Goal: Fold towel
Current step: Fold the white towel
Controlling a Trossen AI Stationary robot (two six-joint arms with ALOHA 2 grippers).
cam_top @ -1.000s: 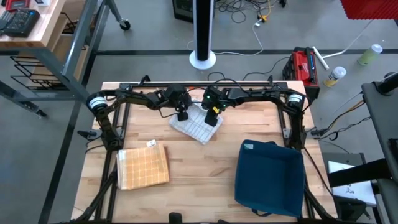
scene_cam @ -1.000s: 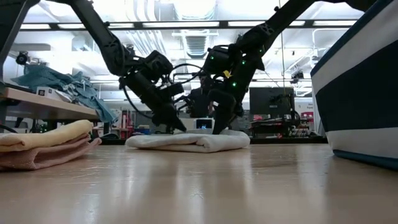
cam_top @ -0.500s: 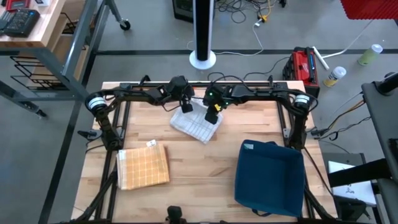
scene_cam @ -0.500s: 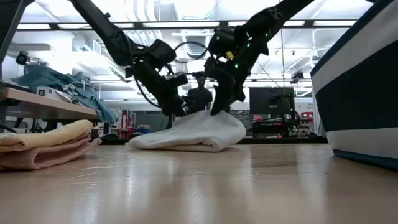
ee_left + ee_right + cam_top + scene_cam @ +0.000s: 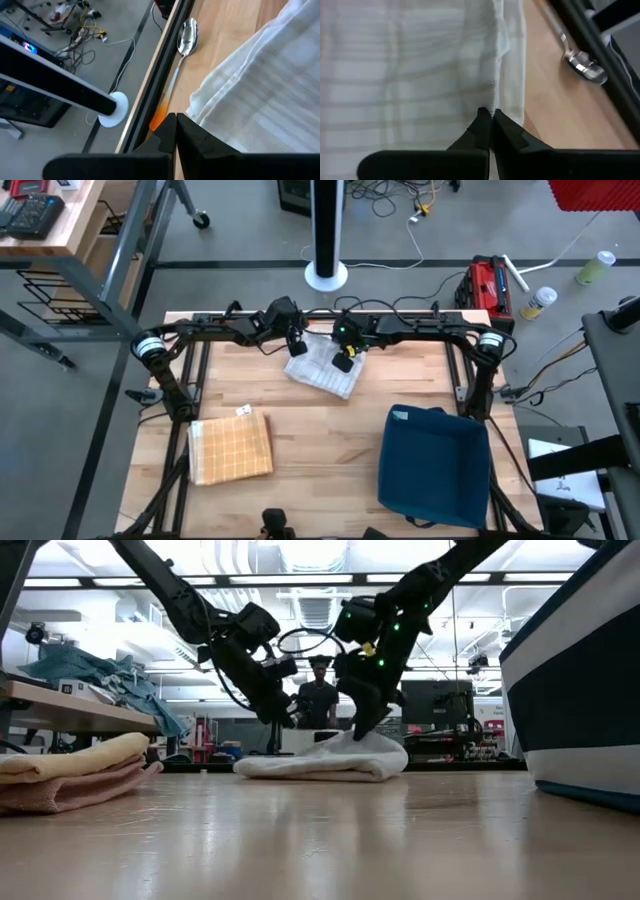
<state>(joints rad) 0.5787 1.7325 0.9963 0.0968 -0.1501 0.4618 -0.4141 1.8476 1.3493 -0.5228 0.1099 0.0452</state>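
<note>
Since a second ago the white towel (image 5: 323, 369) slid toward the desk's (image 5: 330, 442) far edge. Only my right gripper pinches its far hem (jaws tight), the left is shut but empty; the cloth's bulk trails toward the near edge.

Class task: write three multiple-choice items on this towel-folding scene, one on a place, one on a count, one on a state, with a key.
1. Where is the blue bin?
A. beside the spoon
B. right near part of the table
C. on the yellow towel

2. How many towels lie on the table?
A. three
B. four
C. none

3. The right gripper is:
A. wide open
B. shut on the white towel
C. holding the spoon

Key: B, the high view shows it there; A, the white towel, the yellow checked towel and the pink one under it; B, its fingers pinch the cloth's edge.
</note>
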